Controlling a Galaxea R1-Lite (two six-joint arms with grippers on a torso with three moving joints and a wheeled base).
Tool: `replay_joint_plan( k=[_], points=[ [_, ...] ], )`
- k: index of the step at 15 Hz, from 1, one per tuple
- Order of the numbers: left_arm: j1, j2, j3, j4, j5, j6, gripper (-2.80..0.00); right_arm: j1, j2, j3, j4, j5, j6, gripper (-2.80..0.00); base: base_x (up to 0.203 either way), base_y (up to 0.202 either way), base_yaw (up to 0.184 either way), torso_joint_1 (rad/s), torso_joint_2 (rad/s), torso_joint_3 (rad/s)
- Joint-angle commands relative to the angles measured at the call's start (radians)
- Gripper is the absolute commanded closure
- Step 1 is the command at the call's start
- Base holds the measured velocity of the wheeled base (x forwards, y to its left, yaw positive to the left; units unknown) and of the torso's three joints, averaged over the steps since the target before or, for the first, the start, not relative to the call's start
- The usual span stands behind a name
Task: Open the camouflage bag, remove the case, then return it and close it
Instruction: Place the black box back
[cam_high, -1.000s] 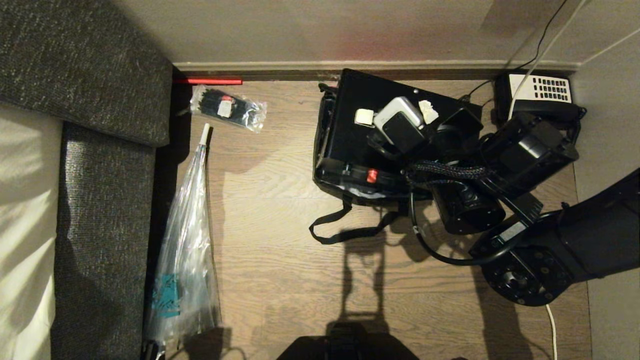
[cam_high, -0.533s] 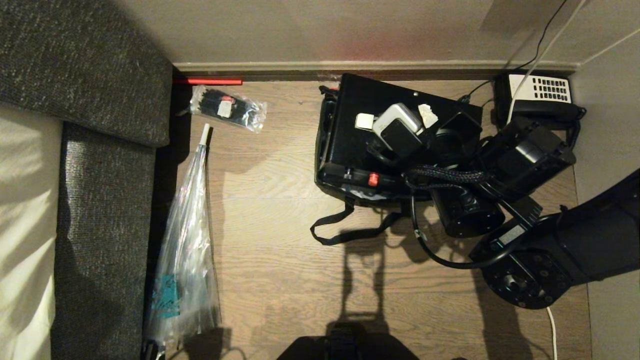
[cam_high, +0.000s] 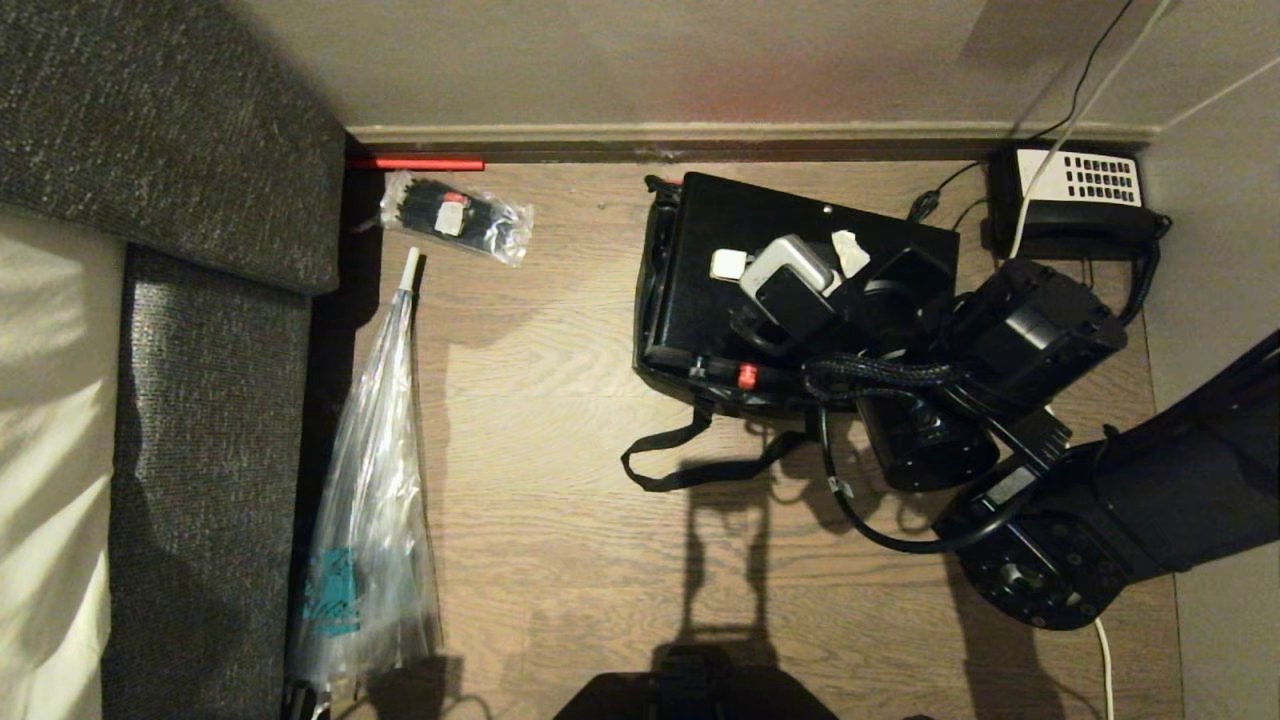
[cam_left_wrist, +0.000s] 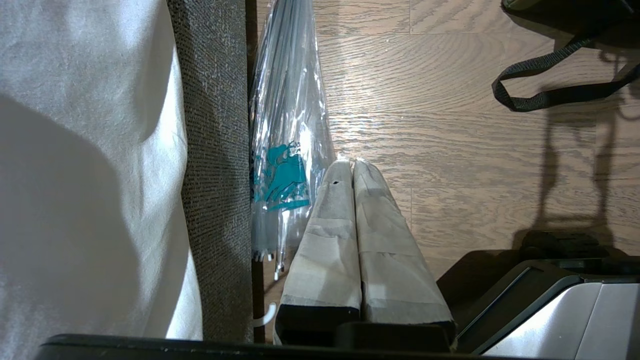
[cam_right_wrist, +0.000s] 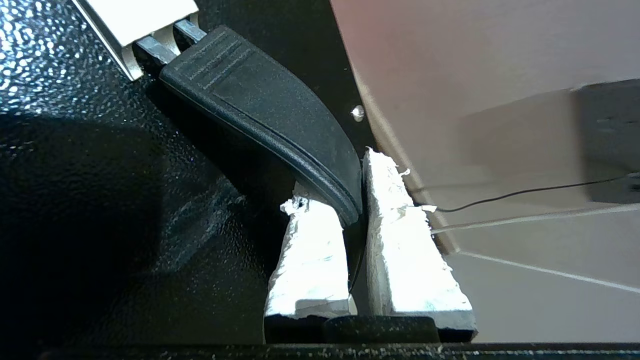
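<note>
Right gripper (cam_right_wrist: 352, 220) is pinching the case (cam_high: 800, 260) handle (cam_right_wrist: 270, 105) while the case is sitting partway in the camouflage bag (cam_high: 720, 385) by the wall; advise keeping it level, avoiding snagging the rim.

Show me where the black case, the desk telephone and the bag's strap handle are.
case (cam_high: 700, 270), head view, bare glossy top face.
desk telephone (cam_high: 1095, 180), head view, white keypad.
strap handle (cam_high: 690, 468), head view, loop lying on the floor.
</note>
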Motion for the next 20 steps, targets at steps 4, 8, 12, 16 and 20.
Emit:
replay_joint_plan(
  k=[4,8,12,16,20],
  points=[
    [0.000,0.001,0.002,0.000,0.000,0.001,0.00,-0.009,0.054,-0.010,-0.025,-0.003,-0.030,0.00,0.000,0.000,0.000,0.000,0.00,0.000],
    [0.000,0.001,0.002,0.000,0.000,0.001,0.00,-0.031,0.071,-0.021,-0.025,0.004,-0.050,0.00,0.000,0.000,0.000,0.000,0.00,0.000],
    [0.000,0.001,0.002,0.000,0.000,0.001,0.00,-0.032,0.105,-0.056,-0.025,0.005,-0.048,0.00,0.000,0.000,0.000,0.000,0.00,0.000],
    [0.000,0.001,0.002,0.000,-0.001,0.001,0.00,-0.032,0.138,-0.059,-0.025,0.005,-0.048,0.00,0.000,0.000,0.000,0.000,0.00,0.000],
    [0.000,0.001,0.002,0.000,0.000,0.001,0.00,-0.033,0.174,-0.062,-0.025,0.005,-0.049,0.00,0.000,0.000,0.000,0.000,0.00,0.000]
  ],
)
